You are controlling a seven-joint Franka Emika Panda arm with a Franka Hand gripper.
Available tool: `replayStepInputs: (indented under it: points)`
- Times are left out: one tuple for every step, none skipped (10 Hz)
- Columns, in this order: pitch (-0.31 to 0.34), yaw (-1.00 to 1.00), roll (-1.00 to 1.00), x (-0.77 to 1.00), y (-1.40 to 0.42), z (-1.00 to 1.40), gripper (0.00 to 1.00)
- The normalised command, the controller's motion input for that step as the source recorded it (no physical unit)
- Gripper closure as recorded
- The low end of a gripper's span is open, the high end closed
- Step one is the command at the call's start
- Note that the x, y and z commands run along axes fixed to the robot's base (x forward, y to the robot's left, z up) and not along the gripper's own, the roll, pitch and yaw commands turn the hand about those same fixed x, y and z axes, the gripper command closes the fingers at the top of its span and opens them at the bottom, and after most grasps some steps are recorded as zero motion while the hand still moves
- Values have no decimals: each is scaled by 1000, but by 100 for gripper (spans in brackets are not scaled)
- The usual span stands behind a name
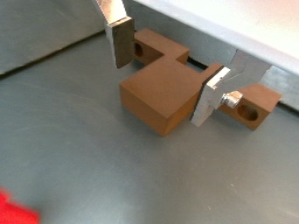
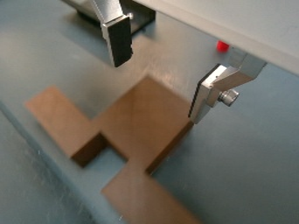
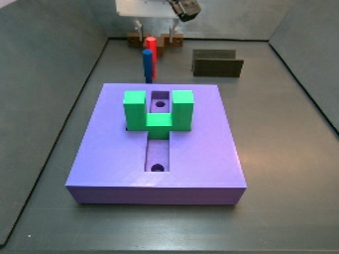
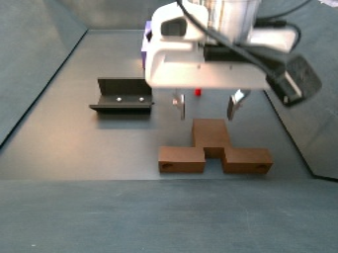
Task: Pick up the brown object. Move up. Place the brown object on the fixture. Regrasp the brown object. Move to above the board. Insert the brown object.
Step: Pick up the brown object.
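Gripper (image 4: 207, 106) spread wide, holding nothing, poised over brown object (image 4: 212, 150) flat on floor near back wall, fingers (image 1: 118, 41) straddling its middle, probably lined up for pickup.

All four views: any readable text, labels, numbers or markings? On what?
None readable in any view.
Gripper, open above the brown object: no markings.
Board, green block, fixture: plain, no print.
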Motion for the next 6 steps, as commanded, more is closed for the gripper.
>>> replayStepInputs:
  points:
    - [-34,-151,-217,0,211,-163,0]
    - [-43,-6,-163,31,0,-189,0]
    - [-49,0,-200,194,0,-174,0]
    - [-87,0,-139,0,-17,-314,0]
    - [-91,0,-154,0,0,-306,0]
    - [-73,0,-146,0,0,-260,0]
